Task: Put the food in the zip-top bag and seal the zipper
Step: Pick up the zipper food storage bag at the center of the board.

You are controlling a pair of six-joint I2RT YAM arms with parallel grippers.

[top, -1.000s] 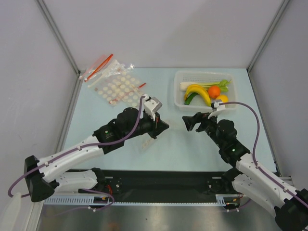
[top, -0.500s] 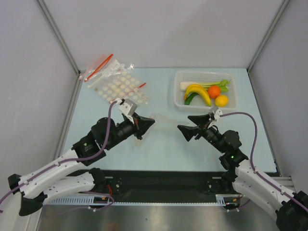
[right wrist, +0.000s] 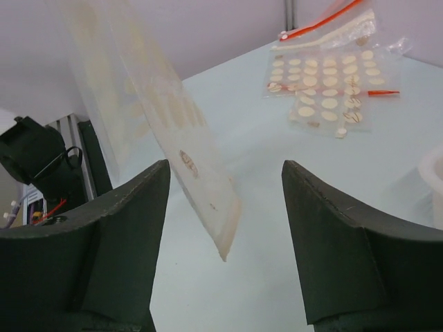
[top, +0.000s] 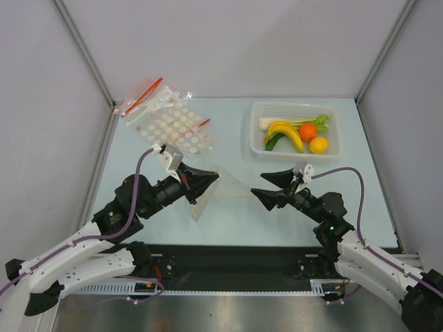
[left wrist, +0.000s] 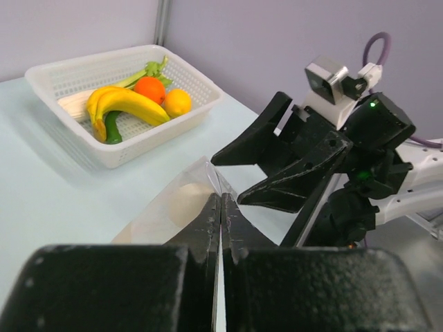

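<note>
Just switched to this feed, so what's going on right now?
The left hand is shut on the zip-top bag, holding it up over the table. The right hand is open, its fingers either side of the bag's free edge without gripping it. All the food lies in the white basket; nothing is bagged yet.

A robot lab cell: bare grey panel walls point(top: 235, 41), aluminium corner posts point(top: 88, 59), pale blue table point(top: 235, 225).

Between the right pincer's point(right wrist: 225, 166) fingers point(right wrist: 104, 242), the zip-top bag point(right wrist: 187, 166) runs off the top edge, and the basket point(right wrist: 435, 181) to their right is cut to a sliver. The left pincer's point(left wrist: 220, 202) closed fingers hide the bag's gripped edge; far ahead, the banana point(left wrist: 128, 102) covers the middle of the leek point(left wrist: 73, 104).
</note>
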